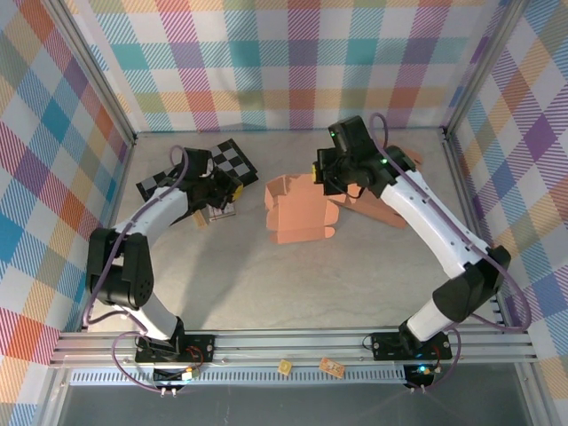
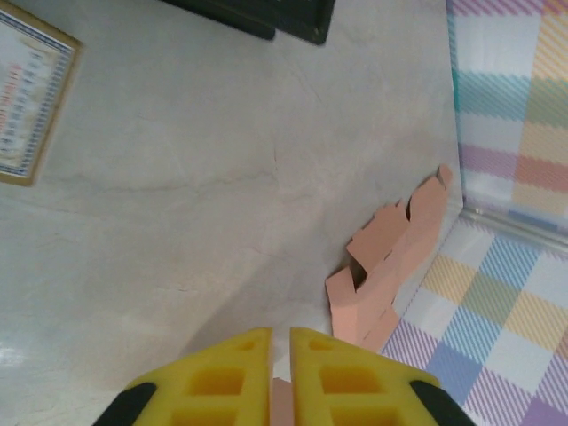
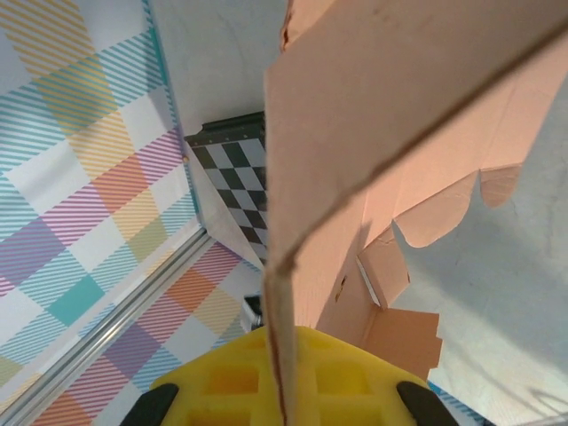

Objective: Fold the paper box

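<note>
One paper box (image 1: pixel 297 211), one blurred-print card (image 2: pixel 22 98)

Pink cardboard, 2: one part-folded paper box (image 1: pixel 297 211), one flat blank (image 1: pixel 383 211). Checkerboard (image 1: pixel 232 160): 1. Framed card (image 1: pixel 218 213): 1. Small tan pieces (image 1: pixel 284 366) on the front rail: 2. Yellow claws, 2: left claw (image 2: pixel 280 348), right claw (image 3: pixel 280 359).
</note>
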